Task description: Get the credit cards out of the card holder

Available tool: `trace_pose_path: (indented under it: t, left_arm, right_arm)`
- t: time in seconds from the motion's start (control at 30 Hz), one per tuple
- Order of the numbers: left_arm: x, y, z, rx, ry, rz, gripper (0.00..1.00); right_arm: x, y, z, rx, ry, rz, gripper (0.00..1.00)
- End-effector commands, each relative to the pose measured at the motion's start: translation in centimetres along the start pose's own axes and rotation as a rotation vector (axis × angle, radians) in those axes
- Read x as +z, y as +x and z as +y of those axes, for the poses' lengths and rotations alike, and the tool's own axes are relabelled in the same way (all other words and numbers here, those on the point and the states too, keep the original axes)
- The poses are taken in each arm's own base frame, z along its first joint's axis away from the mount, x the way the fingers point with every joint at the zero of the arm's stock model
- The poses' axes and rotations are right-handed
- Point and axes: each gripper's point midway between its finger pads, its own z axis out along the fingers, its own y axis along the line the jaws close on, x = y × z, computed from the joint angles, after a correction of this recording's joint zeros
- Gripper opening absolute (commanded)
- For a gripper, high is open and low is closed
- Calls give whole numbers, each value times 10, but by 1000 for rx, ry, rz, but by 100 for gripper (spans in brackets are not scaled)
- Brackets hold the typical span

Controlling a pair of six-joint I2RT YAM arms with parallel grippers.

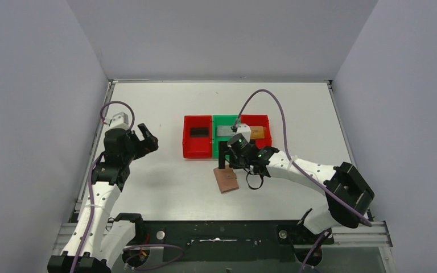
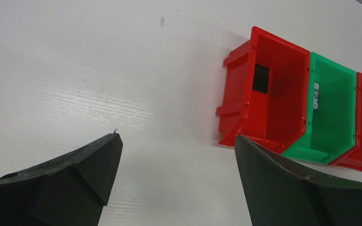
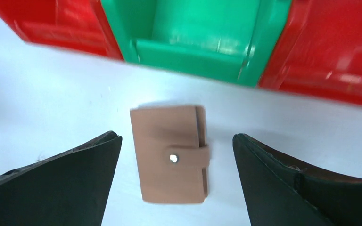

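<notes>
My right gripper (image 3: 176, 137) gapes over the card holder (image 3: 172, 160) — strapped shut on the table (image 1: 165, 187) by the bins (image 1: 197, 155). Left gripper (image 2: 176, 136) wide, idle. Credit cards (image 1: 198, 132) sit binned — not finished yet; I'd lower my right gripper to the holder next.

Looks like a robotics lab cell. Plain pale grey panels (image 1: 40, 85) closing in a white surface (image 1: 165, 187) on three sides; white robot arms (image 1: 304, 169) bolted to a black rail (image 1: 222, 233) at the surface's near edge; purple cables (image 1: 266, 91) looping above it; red and green plastic bins (image 1: 197, 152) at its middle.
</notes>
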Motion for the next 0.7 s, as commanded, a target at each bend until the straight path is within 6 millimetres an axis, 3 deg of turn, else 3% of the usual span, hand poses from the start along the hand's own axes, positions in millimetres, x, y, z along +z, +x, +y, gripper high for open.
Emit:
trace_pose_path:
  t: [0.0, 0.2, 0.4, 0.5, 0.67]
  left_arm:
    - [-1, -12, -9, -3, 42, -37, 92]
    - [-2, -10, -16, 3, 78, -26, 87]
    - [-1, -9, -24, 14, 116, 5, 89]
    - [-4, -11, -34, 21, 173, -1, 97]
    - [-8, 0, -59, 53, 333, 50, 97]
  right_arm:
    - [-4, 24, 6, 79, 3, -14, 92]
    - [3, 61, 14, 47, 37, 52, 91]
    - [17, 73, 11, -2, 115, 92, 91]
    - [23, 80, 13, -2, 122, 107, 87]
    - [18, 85, 21, -9, 113, 88, 69]
